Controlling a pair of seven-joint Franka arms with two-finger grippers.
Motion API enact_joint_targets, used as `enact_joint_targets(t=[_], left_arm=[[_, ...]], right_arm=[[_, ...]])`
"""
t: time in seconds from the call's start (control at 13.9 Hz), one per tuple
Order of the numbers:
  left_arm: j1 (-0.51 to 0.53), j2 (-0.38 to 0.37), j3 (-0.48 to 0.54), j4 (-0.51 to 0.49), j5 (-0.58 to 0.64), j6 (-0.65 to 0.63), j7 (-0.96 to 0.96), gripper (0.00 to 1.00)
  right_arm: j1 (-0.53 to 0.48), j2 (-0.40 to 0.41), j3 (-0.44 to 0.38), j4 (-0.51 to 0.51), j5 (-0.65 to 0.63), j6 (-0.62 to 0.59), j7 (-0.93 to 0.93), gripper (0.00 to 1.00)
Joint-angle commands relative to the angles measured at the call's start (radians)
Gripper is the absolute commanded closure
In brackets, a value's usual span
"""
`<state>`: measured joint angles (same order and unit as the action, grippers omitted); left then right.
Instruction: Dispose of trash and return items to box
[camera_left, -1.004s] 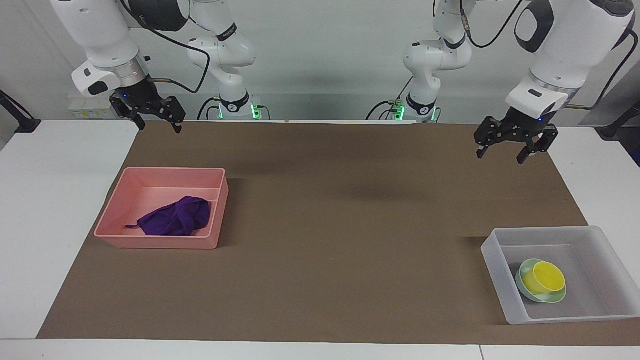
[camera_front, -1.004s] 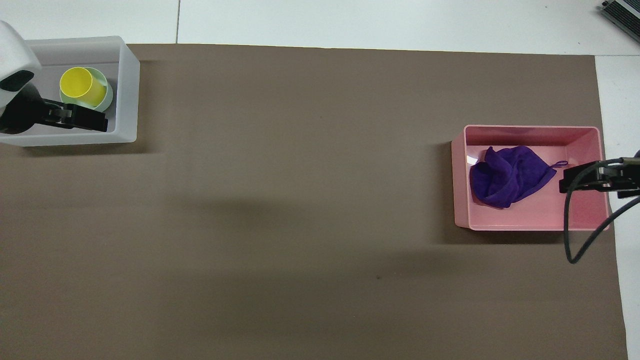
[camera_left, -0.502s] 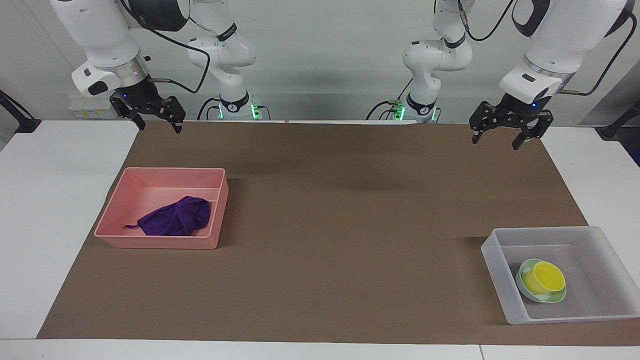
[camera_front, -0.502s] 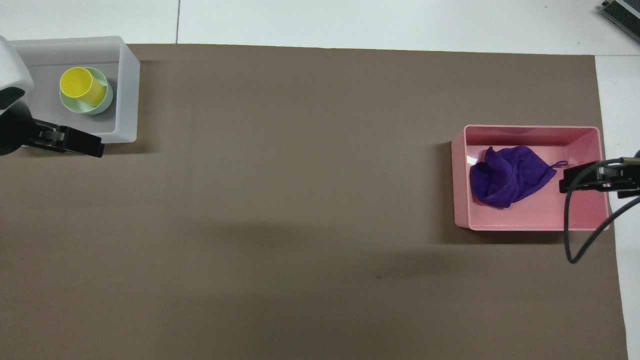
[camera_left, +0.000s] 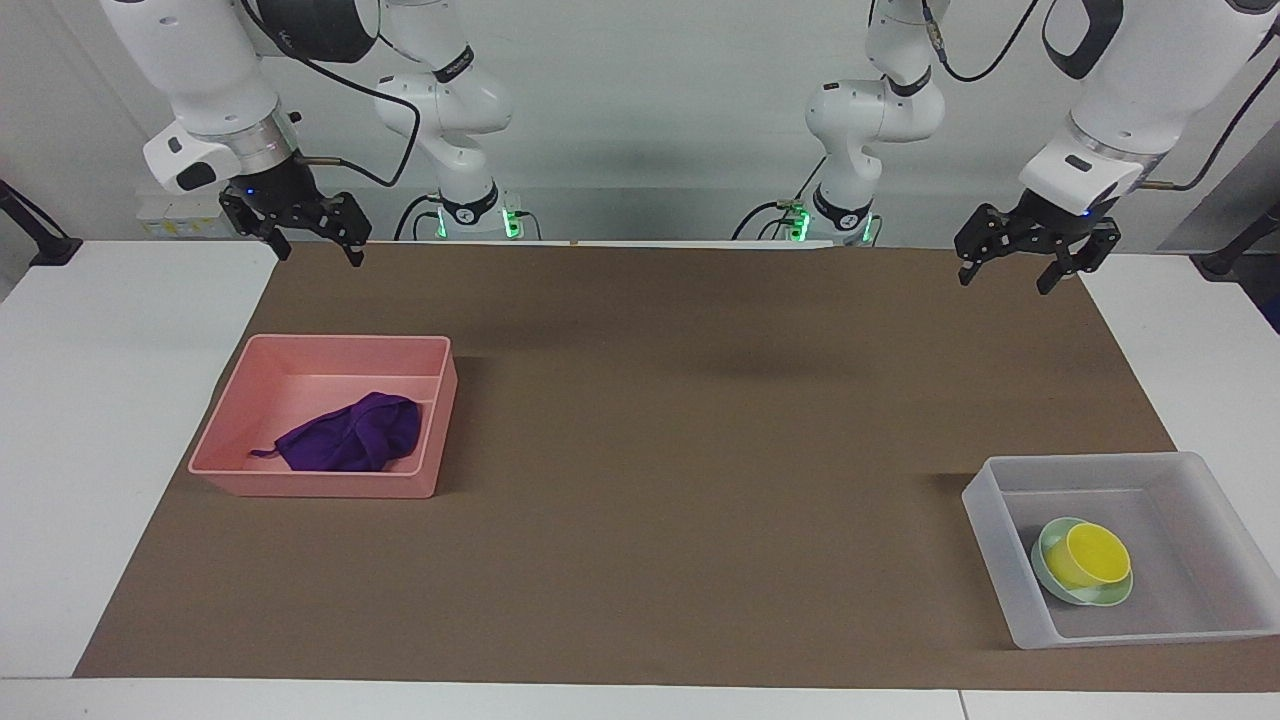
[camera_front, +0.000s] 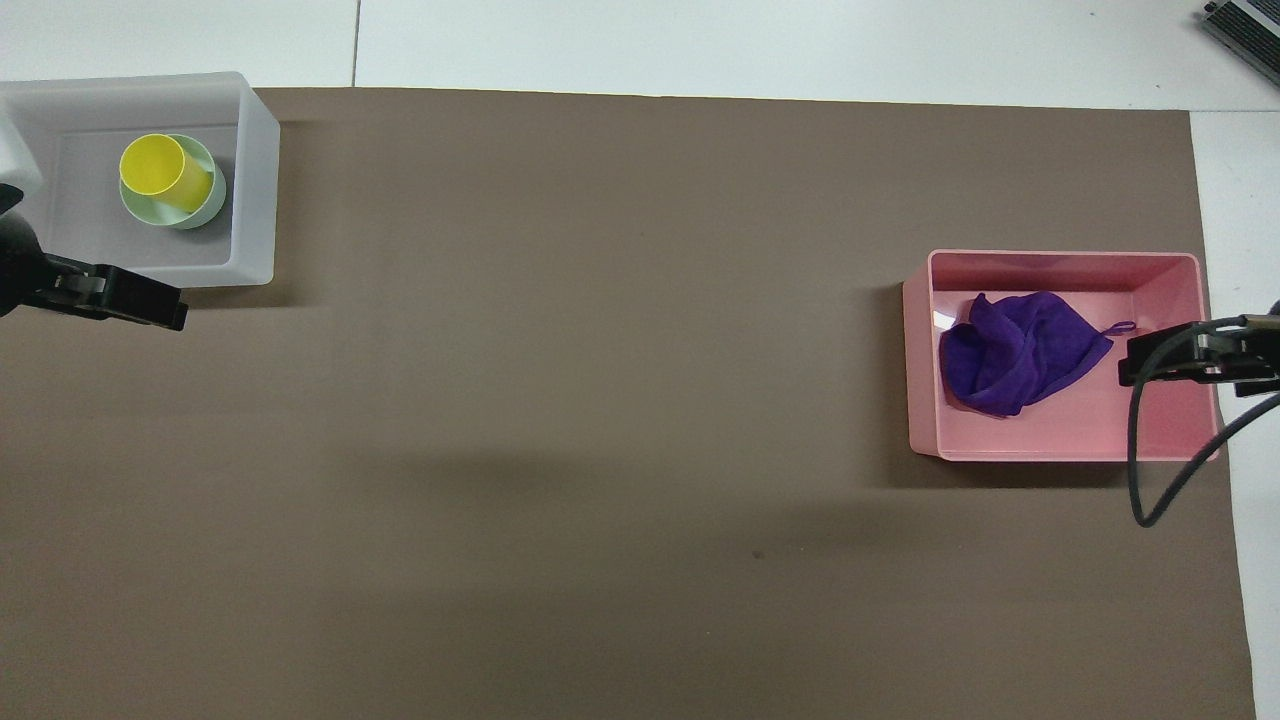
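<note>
The purple cloth (camera_left: 350, 435) lies bunched in the pink bin (camera_left: 320, 486), also in the overhead view (camera_front: 1015, 350). The yellow cup (camera_left: 1095, 552) stands in the mint-green bowl (camera_left: 1100, 597) inside the translucent box (camera_left: 1000, 575) at the left arm's end. The overhead view shows the cup (camera_front: 160, 168), bowl (camera_front: 208, 205) and box (camera_front: 255, 180). My left gripper (camera_left: 1005, 280) is open and empty, raised over the mat on the robots' side of the box; it also shows in the overhead view (camera_front: 150, 305). My right gripper (camera_left: 320, 255) is open and empty, raised near the pink bin (camera_front: 1060, 257); it also shows in the overhead view (camera_front: 1135, 365).
A brown mat (camera_left: 680, 450) covers the white table (camera_left: 100, 400). The pink bin stands at the right arm's end, the box at the left arm's end. A black cable (camera_front: 1140, 470) hangs by the right gripper.
My left gripper has drawn back from over the box toward the robots and risen a little. The right arm, cloth, cup and bowl have not moved.
</note>
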<state>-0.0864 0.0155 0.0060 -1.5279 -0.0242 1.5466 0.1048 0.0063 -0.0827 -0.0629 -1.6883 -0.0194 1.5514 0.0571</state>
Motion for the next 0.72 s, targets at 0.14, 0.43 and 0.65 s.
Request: enact_joint_targets(t=[0.14,0.43,0.65], left_arm=[[0.036,-0.025,0.005,-0.020,0.014,-0.037,0.001,0.00],[0.036,-0.029,0.003,-0.026,0.017,-0.051,0.000,0.00],[0.036,-0.031,0.003,-0.029,0.017,-0.056,0.000,0.00]], right_arm=[[-0.009,-0.022,0.003,-0.021,0.018,-0.008,0.000,0.00],[-0.009,-0.022,0.003,-0.021,0.018,-0.008,0.000,0.00],[-0.009,-0.022,0.003,-0.019,0.018,-0.008,0.000,0.00]])
